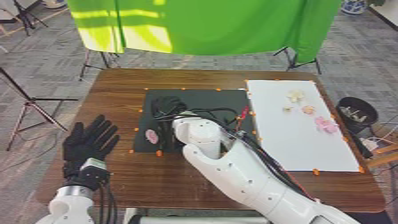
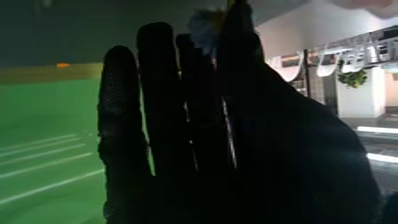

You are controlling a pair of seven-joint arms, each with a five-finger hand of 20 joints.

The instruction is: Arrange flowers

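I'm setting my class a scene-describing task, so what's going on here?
A robot is partway through arranging flowers. Its right hand is over the dark mat, seemingly pinching a bluish flower between fingers and thumb. Its left hand is open and empty at the left side of the table. A pink flower and paler flowers lie on the white board.

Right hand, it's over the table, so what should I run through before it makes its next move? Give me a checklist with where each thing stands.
1. Right hand over the dark mat: ok.
2. Bluish tuft securely gripped: cannot tell.
3. Left hand well apart from the right one: ok, at the table's left side.
4. Pink flower on the white sheet: ok.
5. Pink oval on the white sheet: not ok, it lies on the mat.
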